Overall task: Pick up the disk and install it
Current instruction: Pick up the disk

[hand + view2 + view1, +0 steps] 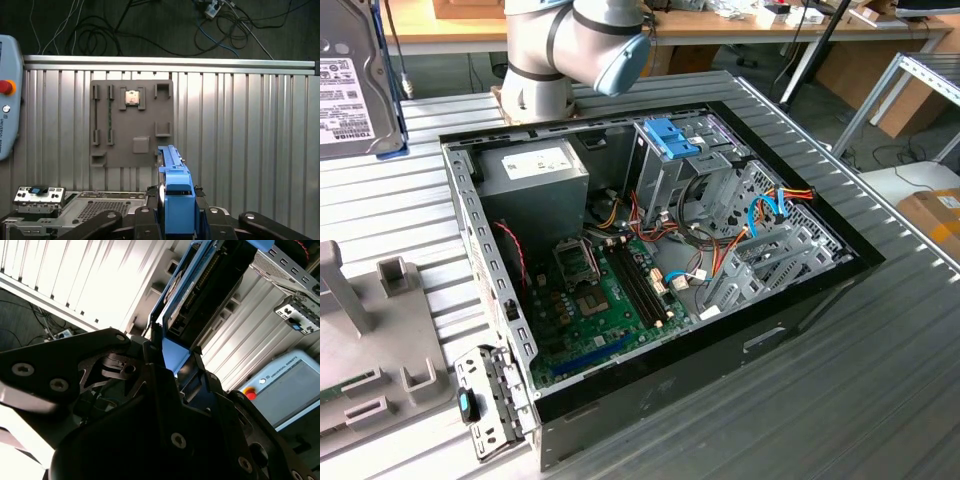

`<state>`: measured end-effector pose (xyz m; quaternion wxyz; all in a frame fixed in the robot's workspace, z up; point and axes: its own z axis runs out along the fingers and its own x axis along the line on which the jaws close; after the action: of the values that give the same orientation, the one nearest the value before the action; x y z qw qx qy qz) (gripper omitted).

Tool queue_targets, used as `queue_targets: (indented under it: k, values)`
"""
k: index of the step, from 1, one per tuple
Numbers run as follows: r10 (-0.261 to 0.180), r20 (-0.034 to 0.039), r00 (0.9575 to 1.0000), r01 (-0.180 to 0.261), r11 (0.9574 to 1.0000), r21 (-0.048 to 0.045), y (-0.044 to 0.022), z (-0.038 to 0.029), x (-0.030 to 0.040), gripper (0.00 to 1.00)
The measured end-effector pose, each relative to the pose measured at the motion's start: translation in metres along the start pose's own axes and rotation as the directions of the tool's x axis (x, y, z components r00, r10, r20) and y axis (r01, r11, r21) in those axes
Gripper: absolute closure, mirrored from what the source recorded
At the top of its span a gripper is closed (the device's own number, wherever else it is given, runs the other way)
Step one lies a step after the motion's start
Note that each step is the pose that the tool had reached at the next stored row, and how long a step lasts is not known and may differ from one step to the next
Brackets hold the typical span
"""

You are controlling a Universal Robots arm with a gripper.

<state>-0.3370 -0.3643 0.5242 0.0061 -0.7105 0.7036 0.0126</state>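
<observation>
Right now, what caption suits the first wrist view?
The hand holds the blue-railed disk, facing a grey fixture plate.

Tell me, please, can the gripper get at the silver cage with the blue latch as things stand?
Probably yes: the case lies open with nothing over the cage, though the gripper is shut on the disk.

The disk [350,85] is at the exterior view's left of the case [720,375].

Ribbed metal table [880,400], wooden bench [450,36], dark floor [165,25]
</observation>
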Motion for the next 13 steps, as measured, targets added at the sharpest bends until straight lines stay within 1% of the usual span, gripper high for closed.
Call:
queue_targets:
  k: [2, 5, 11, 13]
  values:
    - [0.0, 0.0, 1.0, 0.0, 1.0, 0.0, -0.0054, -0.0001, 0.0, 0.63]
    - [0.0, 0.0, 1.0, 0.0, 1.0, 0.0, -0.0106, -0.0001, 0.0001, 0.63]
    - [0.0, 0.0, 1.0, 0.0, 1.0, 0.0, -0.0348, -0.0003, 0.0003, 0.63]
    - [0.0, 0.0, 1.0, 0.0, 1.0, 0.0, -0.0414, -0.0004, 0.0004, 0.63]
